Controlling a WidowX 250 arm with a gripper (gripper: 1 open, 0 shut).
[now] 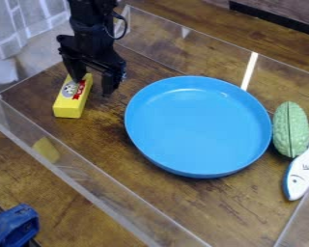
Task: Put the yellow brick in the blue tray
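Observation:
The yellow brick (72, 98) lies flat on the wooden table at the left, its red-and-white label facing up. My black gripper (93, 85) points straight down over the brick's far end, jaws open, with the left finger over that end and the other out to the right of the brick. The fingers look apart from the brick's sides, and I cannot tell whether they touch it. The blue tray (197, 126), a big round shallow dish, sits to the right of the brick with nothing in it.
A green oval object (290, 129) and a white object (300, 172) lie right of the tray. Clear acrylic walls (42, 147) ring the table. A dark blue object (12, 226) sits outside at the bottom left.

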